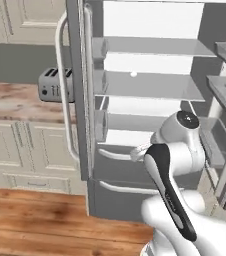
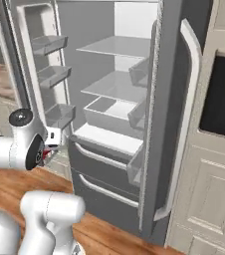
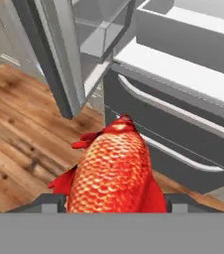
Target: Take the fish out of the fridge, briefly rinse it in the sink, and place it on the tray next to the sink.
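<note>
Carrying fish [image 3: 115, 171] clear of open fridge [image 2: 119, 99]: claw [image 3: 115, 201] clamped on fish, held over wooden floor [image 3: 20, 134] just outside drawers. Keep grip steady, swing wide of door, head for sink.

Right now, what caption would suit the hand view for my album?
The gripper holds the red-orange fish outside the open fridge, above the wooden floor.

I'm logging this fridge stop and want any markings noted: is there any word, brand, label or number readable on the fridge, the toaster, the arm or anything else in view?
None: no readable text in any view.
The fridge doors, handles and bins are plain.
The toaster shows no marking.
The fish between the gripper fingers carries only scales.
</note>
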